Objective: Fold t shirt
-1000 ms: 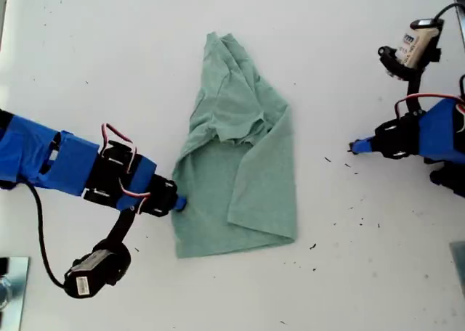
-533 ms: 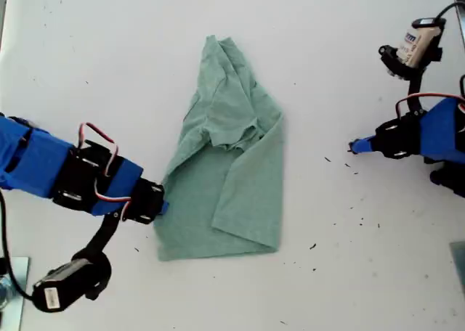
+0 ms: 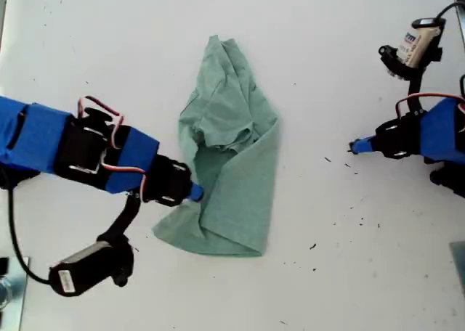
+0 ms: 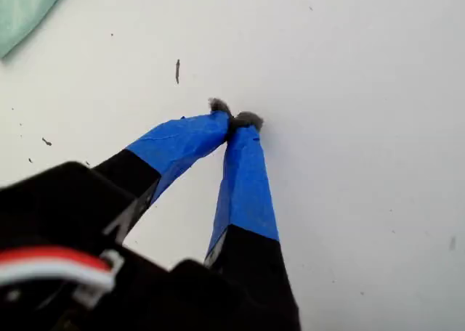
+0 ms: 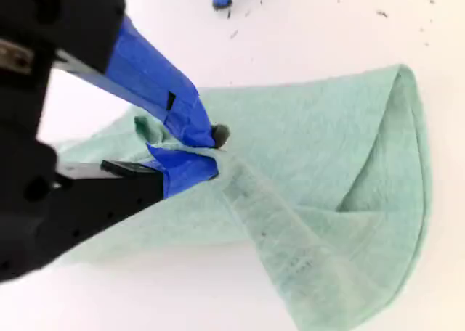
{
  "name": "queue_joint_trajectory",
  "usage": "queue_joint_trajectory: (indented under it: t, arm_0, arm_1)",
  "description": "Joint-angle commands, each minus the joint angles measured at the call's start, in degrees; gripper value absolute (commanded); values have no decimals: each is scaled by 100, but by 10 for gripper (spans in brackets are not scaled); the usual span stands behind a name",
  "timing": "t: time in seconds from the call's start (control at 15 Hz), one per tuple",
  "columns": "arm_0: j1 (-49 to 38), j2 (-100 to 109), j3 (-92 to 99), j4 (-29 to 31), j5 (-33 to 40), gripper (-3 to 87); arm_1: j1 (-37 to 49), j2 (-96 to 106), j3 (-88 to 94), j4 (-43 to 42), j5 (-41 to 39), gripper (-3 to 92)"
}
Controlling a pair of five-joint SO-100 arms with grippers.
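Observation:
The pale mint-green t shirt [image 3: 236,142] lies bunched and partly folded mid-table in the exterior view. My second gripper [image 3: 195,193] comes in from the exterior view's left and is shut on the t shirt's side edge. In the second wrist view its blue tips [image 5: 211,151] pinch a lifted fold of the t shirt [image 5: 327,142]. My first gripper [image 3: 354,148] rests at the exterior view's right, apart from the cloth. The first wrist view shows my first gripper [image 4: 236,119] shut on nothing over bare table, with a corner of the t shirt [image 4: 22,8] far off.
The white table [image 3: 109,55] carries dark specks [image 3: 341,164] near my first gripper. A metallic object [image 3: 7,287] sits at the exterior view's bottom left corner. The wrist camera modules [image 3: 414,48] hang beside each arm.
My second gripper first dragged the shirt's side edge toward the exterior view's left, then carried it back right over the cloth, so the lower part is narrower. The first arm has not moved.

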Motion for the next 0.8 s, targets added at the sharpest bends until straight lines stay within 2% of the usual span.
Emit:
queue_joint_trajectory:
  t: [0.0, 0.07, 0.27, 0.4, 0.53, 0.73]
  arm_0:
    - [-141, -1494, -2294, -97, 492, 145]
    - [-149, -2171, -2953, -149, 624, 192]
    - [-141, -3287, -3217, -932, 773, 219]
    - [-79, -3287, -3287, -826, 677, 218]
    - [0, -2347, -3208, -413, 694, 210]
    - [-264, -483, -2558, 1327, 686, 164]
  arm_1:
    - [-35, 53, 167, 26, -88, 24]
    - [-44, 53, 167, 26, -79, 24]
    - [-44, 53, 167, 35, -70, 24]
    - [-35, 62, 167, 35, -70, 24]
    - [-44, 62, 167, 35, -70, 24]
    - [-44, 62, 167, 35, -62, 24]
